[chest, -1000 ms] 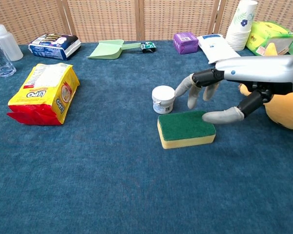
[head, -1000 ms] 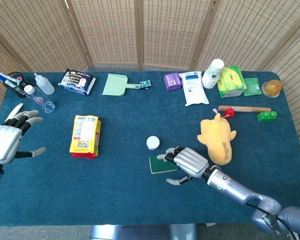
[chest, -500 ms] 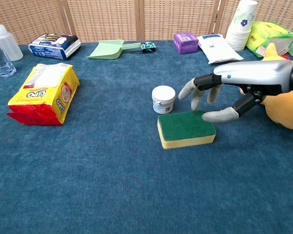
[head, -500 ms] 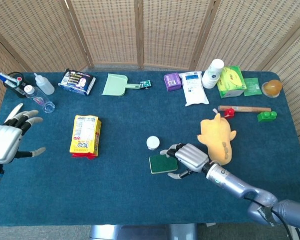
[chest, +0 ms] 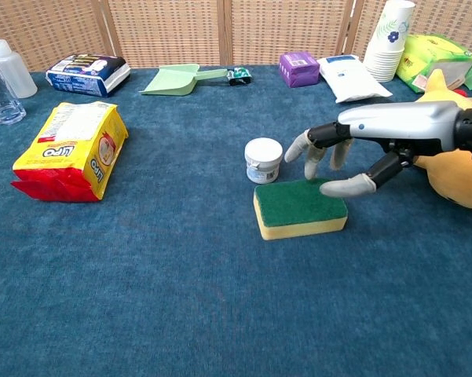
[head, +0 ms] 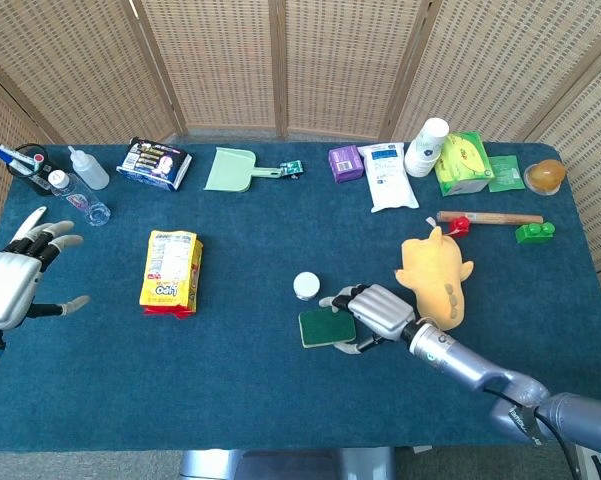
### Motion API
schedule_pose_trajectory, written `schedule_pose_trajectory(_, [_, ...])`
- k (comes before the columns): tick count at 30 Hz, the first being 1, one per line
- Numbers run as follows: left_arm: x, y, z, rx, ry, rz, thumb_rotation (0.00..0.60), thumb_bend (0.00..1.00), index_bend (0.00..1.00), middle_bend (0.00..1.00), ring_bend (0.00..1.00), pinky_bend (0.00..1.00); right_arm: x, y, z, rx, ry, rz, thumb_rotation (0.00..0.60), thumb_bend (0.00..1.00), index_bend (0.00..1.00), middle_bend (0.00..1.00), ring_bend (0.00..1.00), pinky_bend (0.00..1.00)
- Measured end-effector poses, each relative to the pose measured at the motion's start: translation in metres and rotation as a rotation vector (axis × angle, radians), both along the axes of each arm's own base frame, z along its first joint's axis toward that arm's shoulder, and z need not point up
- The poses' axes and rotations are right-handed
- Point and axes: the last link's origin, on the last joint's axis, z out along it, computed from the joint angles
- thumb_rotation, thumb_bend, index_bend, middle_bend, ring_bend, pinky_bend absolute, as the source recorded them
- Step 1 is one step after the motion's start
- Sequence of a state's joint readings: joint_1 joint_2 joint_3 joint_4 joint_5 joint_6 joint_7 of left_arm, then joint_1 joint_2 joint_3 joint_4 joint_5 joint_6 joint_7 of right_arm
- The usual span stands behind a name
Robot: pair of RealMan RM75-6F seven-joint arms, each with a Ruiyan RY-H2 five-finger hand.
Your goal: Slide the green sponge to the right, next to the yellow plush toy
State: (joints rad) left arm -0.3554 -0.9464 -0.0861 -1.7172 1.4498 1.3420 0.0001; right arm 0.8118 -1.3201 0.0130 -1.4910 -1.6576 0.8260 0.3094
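The green sponge (head: pixel 324 327) (chest: pixel 299 207), green on top and yellow below, lies flat on the blue table just in front of a small white jar (head: pixel 306 285) (chest: pixel 263 160). My right hand (head: pixel 372 313) (chest: pixel 347 149) hovers over the sponge's right end with fingers spread and holds nothing; whether its fingertips touch the green top is unclear. The yellow plush toy (head: pixel 435 278) (chest: pixel 458 175) lies to the right, partly hidden behind my right forearm in the chest view. My left hand (head: pixel 12 280) is raised at the far left edge, fingers spread, with nothing in it.
A yellow snack packet (head: pixel 170 270) (chest: pixel 67 151) lies left of centre. Along the back stand bottles (head: pixel 86 167), a dark packet (head: pixel 154 163), a green dustpan (head: pixel 230 169), a purple box (head: pixel 345 161), a white pouch (head: pixel 389 176), stacked cups (head: pixel 426 146) and green packs (head: pixel 463 162).
My right hand has come down slightly above the sponge's right end. The sponge has not moved, nor has my left hand.
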Motion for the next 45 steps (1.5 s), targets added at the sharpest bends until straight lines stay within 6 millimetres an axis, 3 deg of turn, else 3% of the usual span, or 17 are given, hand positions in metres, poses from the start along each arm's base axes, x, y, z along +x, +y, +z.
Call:
schedule_pose_trajectory(14, [-0.001, -0.002, 0.002, 0.001, 0.001, 0.005, 0.484, 0.11, 0.23, 0.18, 0.18, 0.36, -0.010, -0.014, -0.001, -0.030, 0.028, -0.025, 0.265, 0.37, 0.18, 0.33, 0.21, 0.31])
schedule_pose_trajectory(22, [0.000, -0.002, 0.001, -0.003, -0.004, 0.001, 0.485, 0.11, 0.23, 0.18, 0.18, 0.36, -0.017, -0.011, -0.005, -0.016, 0.051, -0.035, 0.267, 0.37, 0.18, 0.35, 0.23, 0.32])
schedule_pose_trajectory(28, [0.003, 0.001, -0.002, -0.012, -0.009, -0.010, 0.487, 0.11, 0.23, 0.18, 0.17, 0.35, -0.021, -0.001, 0.001, -0.018, 0.048, -0.038, 0.257, 0.37, 0.18, 0.39, 0.25, 0.32])
schedule_pose_trajectory(45, [0.008, 0.005, -0.009, -0.039, -0.018, -0.037, 0.485, 0.11, 0.22, 0.18, 0.17, 0.35, -0.037, 0.039, 0.036, -0.034, 0.059, -0.081, 0.206, 0.37, 0.18, 0.40, 0.26, 0.33])
